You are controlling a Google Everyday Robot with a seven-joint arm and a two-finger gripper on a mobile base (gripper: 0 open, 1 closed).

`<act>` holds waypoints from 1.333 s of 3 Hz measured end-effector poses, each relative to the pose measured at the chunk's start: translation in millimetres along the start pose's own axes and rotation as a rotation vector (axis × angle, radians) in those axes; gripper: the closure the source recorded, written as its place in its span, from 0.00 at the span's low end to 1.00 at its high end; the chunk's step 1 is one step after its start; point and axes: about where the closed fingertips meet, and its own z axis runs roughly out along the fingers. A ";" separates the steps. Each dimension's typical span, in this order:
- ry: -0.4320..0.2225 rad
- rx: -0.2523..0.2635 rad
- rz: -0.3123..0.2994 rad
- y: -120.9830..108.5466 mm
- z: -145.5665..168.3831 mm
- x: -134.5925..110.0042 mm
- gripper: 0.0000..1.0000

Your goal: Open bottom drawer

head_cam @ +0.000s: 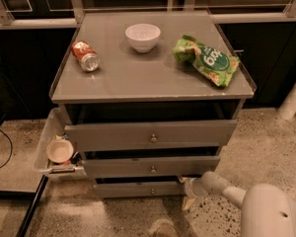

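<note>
The gripper [187,187], open or closed I cannot tell, is hovering at the right end of the bottom drawer [133,189], lowest of three fronts, seemingly seeking purchase, so the next move is calling for a secure hold and a straight outward pull.
</note>
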 end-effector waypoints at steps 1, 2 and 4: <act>0.000 0.000 0.000 0.0 0.0 0.0 0.18; 0.000 0.000 0.000 0.0 0.1 0.0 0.42; -0.066 -0.037 -0.042 -11.4 -10.5 -24.4 0.87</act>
